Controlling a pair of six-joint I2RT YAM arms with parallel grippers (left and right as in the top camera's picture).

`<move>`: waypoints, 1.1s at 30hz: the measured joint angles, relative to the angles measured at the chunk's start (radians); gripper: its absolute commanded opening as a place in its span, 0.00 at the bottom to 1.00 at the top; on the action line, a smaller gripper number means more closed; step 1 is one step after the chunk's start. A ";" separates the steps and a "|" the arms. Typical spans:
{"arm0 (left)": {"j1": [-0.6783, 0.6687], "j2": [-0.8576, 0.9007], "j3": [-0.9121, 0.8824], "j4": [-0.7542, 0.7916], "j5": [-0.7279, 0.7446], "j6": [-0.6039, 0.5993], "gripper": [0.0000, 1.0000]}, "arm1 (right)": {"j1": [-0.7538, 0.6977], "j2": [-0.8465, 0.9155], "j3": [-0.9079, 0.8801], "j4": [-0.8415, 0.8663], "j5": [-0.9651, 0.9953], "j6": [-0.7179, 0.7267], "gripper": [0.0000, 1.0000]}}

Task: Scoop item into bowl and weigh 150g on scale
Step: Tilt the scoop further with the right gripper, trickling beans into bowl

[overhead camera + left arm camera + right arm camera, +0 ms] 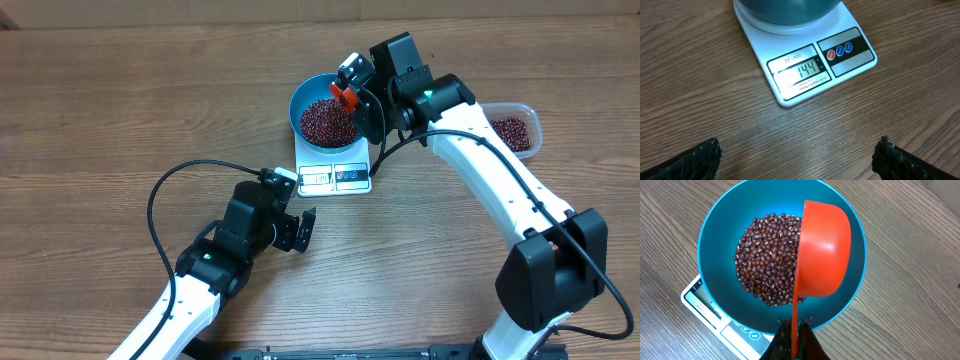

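Note:
The blue bowl (pixel 298 100) stands on the white scale (pixel 335 178) and holds a heap of dark red-brown beans (pixel 325 122). My right gripper (pixel 795 335) is shut on the thin handle of the red scoop (pixel 822 250), which hangs turned over above the bowl's (pixel 720 225) right half, next to the beans (pixel 767 260). In the left wrist view the scale's (pixel 805 65) display reads 144, under the bowl's base (pixel 785 12). My left gripper (pixel 797 165) is open over bare table in front of the scale, with nothing between its fingers (pixel 695 162).
A clear plastic tub (pixel 535 125) with more beans sits at the right, behind the right arm. The left arm (pixel 230 250) lies along the front left of the wooden table, its black cable looping to the left.

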 measured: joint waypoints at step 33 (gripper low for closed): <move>0.000 0.000 0.000 0.000 0.000 0.000 1.00 | 0.000 0.000 0.000 0.019 0.011 -0.011 0.04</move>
